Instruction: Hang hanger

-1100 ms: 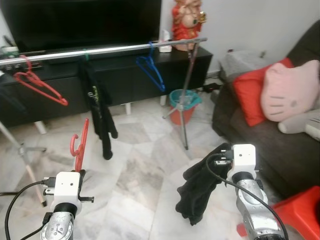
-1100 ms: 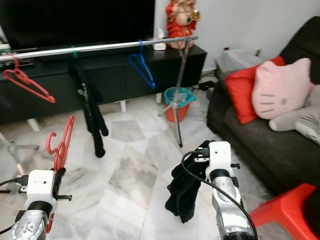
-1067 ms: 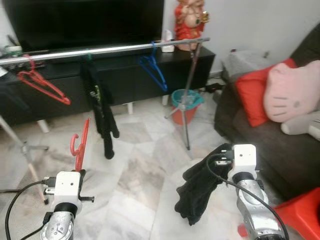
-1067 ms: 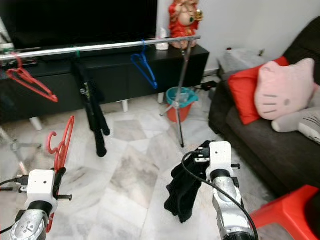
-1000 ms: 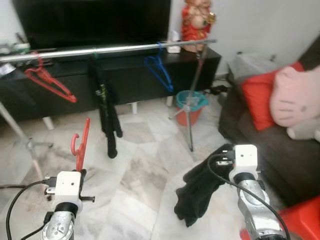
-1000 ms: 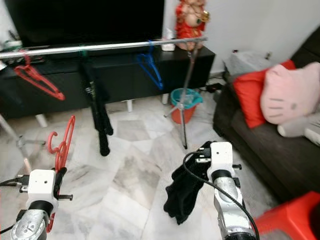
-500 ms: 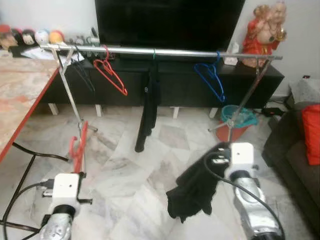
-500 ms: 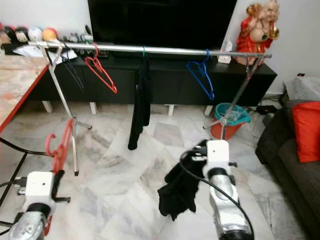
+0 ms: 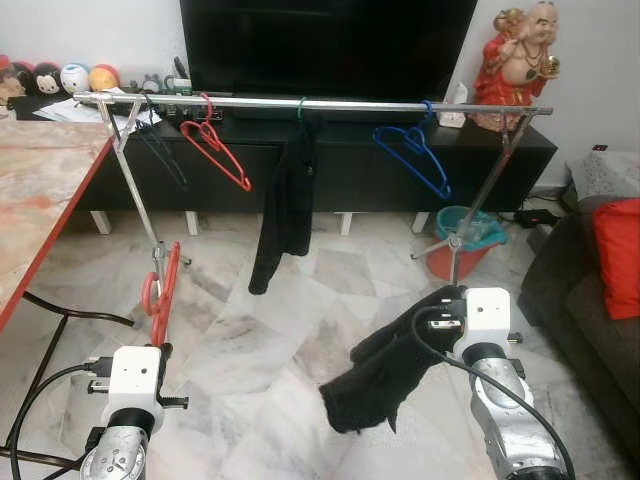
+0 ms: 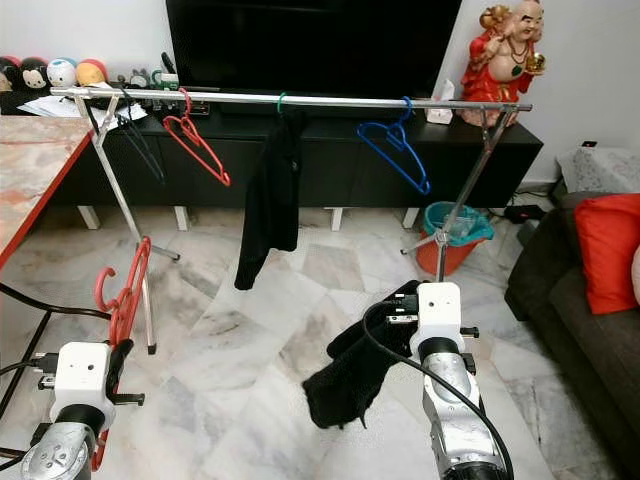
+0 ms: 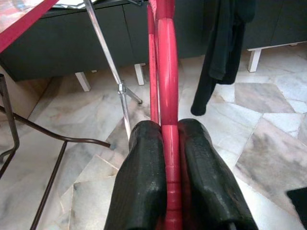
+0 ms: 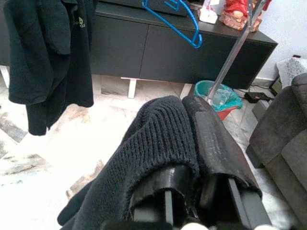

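A silver clothes rail runs across the room in front of a black TV cabinet, standing on tripod legs at each end. From the rail hang a red hanger towards its left end, a dark garment near its middle, and a blue hanger towards its right end; a thin dark hanger hangs just left of the red one.

The left gripper is low and well short of the rail, below its left end. Its jaws are closed tight on the lower part of a second red hanger, the held hanger, which stands upright above the gripper with its hook out to the left side, not on the rail.

The right gripper is low as well, below the rail's right half. A black knit cloth is draped over its fingers and hangs down towards the marble floor; the jaws look closed on the cloth, which wraps over them in the wrist view.

Beyond the rail's right leg stands a teal and orange bucket. A red figurine sits on the cabinet behind the rail's right end. A red-edged tabletop lies to the rail's left, and a dark sofa with a red cushion to its right.
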Controlling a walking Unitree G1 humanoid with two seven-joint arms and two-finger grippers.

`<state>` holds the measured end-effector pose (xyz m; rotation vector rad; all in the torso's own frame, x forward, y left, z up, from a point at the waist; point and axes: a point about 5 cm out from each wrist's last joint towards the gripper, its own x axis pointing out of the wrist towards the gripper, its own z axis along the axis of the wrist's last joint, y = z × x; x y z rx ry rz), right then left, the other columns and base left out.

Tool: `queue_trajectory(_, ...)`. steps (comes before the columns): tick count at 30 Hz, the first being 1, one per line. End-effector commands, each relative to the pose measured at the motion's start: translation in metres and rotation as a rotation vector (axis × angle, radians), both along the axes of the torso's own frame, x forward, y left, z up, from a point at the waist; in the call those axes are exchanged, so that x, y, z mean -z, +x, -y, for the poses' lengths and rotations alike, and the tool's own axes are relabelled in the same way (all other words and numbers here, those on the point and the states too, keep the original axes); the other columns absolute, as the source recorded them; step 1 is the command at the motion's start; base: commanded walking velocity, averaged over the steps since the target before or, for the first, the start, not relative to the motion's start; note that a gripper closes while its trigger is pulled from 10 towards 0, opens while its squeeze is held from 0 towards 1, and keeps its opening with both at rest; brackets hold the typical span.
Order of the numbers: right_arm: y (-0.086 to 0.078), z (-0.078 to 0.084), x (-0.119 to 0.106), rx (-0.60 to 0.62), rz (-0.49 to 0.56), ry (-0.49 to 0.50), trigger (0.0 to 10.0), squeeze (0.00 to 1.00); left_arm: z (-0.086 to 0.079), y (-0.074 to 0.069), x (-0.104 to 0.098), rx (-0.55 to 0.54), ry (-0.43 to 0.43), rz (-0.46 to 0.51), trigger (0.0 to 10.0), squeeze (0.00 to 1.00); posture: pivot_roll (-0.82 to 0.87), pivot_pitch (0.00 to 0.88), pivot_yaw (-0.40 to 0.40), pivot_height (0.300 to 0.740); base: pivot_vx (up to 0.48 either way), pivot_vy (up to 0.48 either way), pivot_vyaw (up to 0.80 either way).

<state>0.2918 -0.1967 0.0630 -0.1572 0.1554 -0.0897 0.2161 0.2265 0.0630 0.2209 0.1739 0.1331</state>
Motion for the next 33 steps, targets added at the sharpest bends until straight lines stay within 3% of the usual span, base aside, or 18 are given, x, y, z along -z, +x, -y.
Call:
queue_trajectory(1,0.0045,0.0042,-0.0085,0.024,0.03,0.0,10.0,0.0,0.002,0.0018,-0.0052,0.011,0.004,0.02,10.0,0.0,0.06,0.0,-0.106,0.74,0.0,0.0,0.0)
queue_trajectory(8,0.0041,0.0047,-0.0084,0.029,0.029,0.004,10.0,0.0,0.0005,0.0008,-0.0053,0.005,0.009,0.021,10.0,0.0,0.06,0.0,-0.105,0.74,0.0,0.0,0.0)
queue_trajectory(33,0.0043,0.0019,-0.0088,0.019,0.032,0.008,10.0,0.0,-0.0008,0.0008,-0.0065,0.006,0.018,0.023,10.0,0.0,0.07,0.0,-0.104,0.74,-0.26,0.0,0.0)
